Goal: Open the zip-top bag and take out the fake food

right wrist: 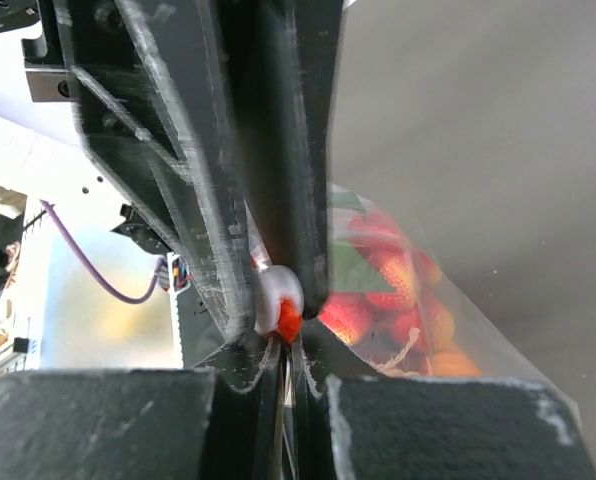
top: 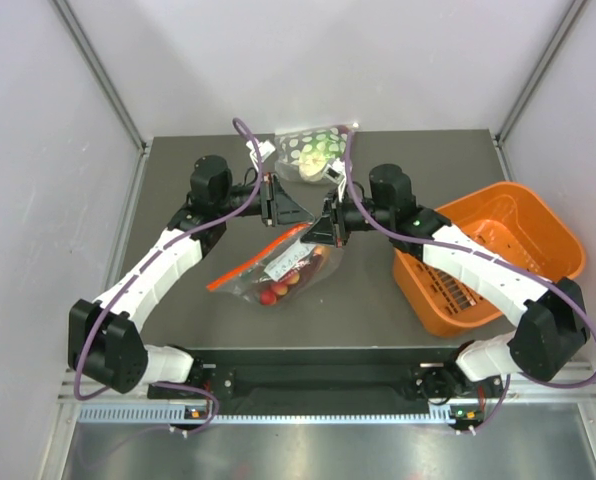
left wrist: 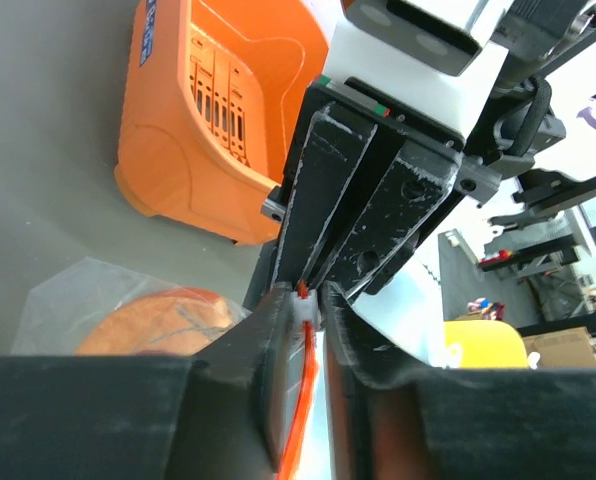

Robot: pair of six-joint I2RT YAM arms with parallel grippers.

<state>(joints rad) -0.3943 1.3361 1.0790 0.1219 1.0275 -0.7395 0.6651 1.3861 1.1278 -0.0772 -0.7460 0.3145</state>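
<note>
The zip-top bag [top: 263, 268] lies at the table's middle, its red-orange zip strip [top: 253, 262] rising toward both grippers. The fake food [top: 280, 288] is inside it; red berries with green leaves show through the plastic in the right wrist view [right wrist: 383, 285]. My left gripper [top: 296, 213] is shut on the strip's end at the white slider [left wrist: 306, 308]. My right gripper [top: 318, 232] meets it tip to tip and is shut on the same bag edge, just below the slider [right wrist: 276, 298]. That corner is held above the table.
An orange basket [top: 563, 235] stands at the right, also in the left wrist view [left wrist: 178, 150]. A second bag with green-and-white spotted contents [top: 313, 150] lies at the table's back edge, behind the grippers.
</note>
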